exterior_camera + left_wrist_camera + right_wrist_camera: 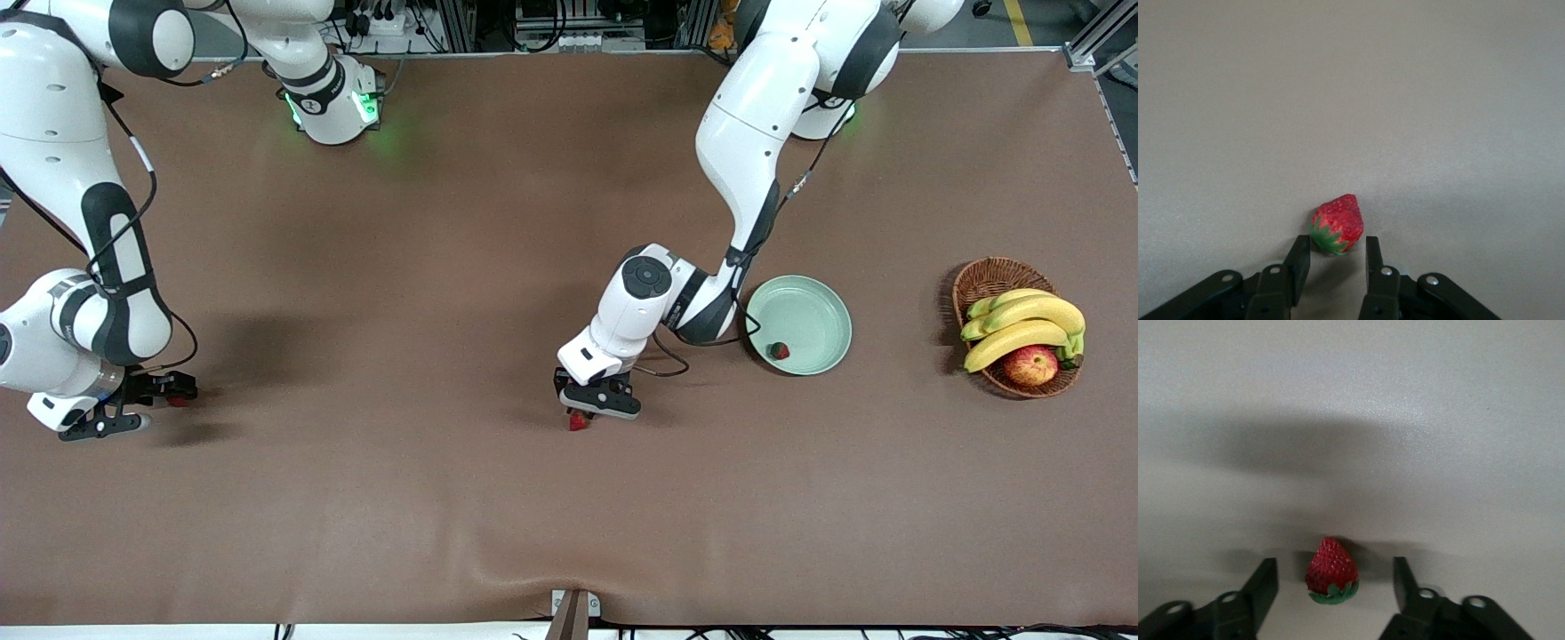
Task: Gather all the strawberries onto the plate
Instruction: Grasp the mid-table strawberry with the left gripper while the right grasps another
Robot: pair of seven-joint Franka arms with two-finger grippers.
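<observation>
Two strawberries (pixel 1337 225) (pixel 1331 572), each between spread fingers (pixel 1297 261) (pixel 1262 587); third (pixel 779 350) seemingly in plate (pixel 822 302).

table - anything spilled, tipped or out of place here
Nothing looks spilled or damaged. One strawberry lies in the plate; two sit loose on the mat, one between the left hand's fingers, one between the right hand's. The fruit basket stands upright. The mat lies flat at its near edge.
</observation>
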